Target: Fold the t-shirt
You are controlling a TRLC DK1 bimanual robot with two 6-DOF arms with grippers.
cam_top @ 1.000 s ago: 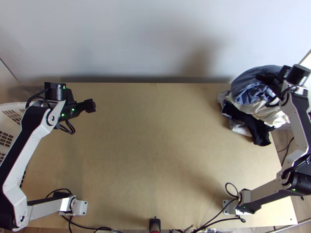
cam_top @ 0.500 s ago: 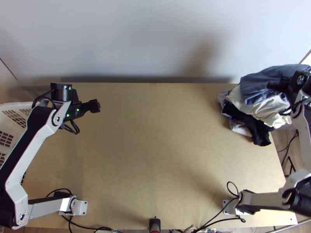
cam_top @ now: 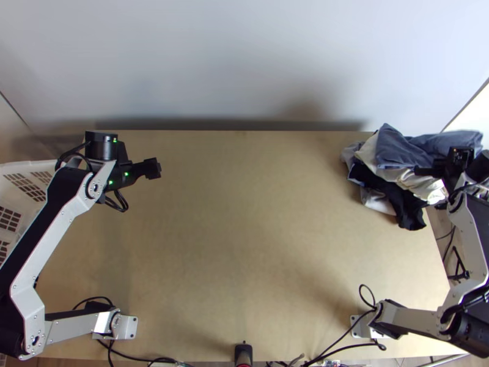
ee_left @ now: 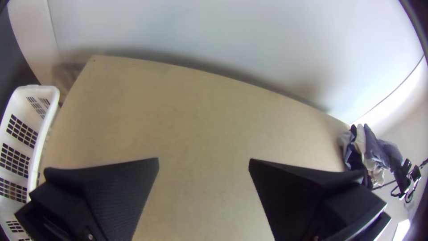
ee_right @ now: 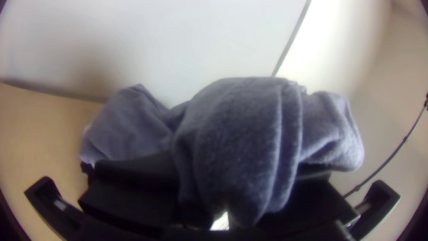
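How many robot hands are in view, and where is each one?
2. The left hand is open over the far left of the table; the right hand is at the clothes pile, far right, closed on blue-grey cloth.

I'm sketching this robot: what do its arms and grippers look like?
The left arm and right arm have silver-grey links, black joints and cables; green lights dot the left. The left gripper and right gripper are black, with wide flat fingers.

No readable text, label, brand, number or sign can be made out.
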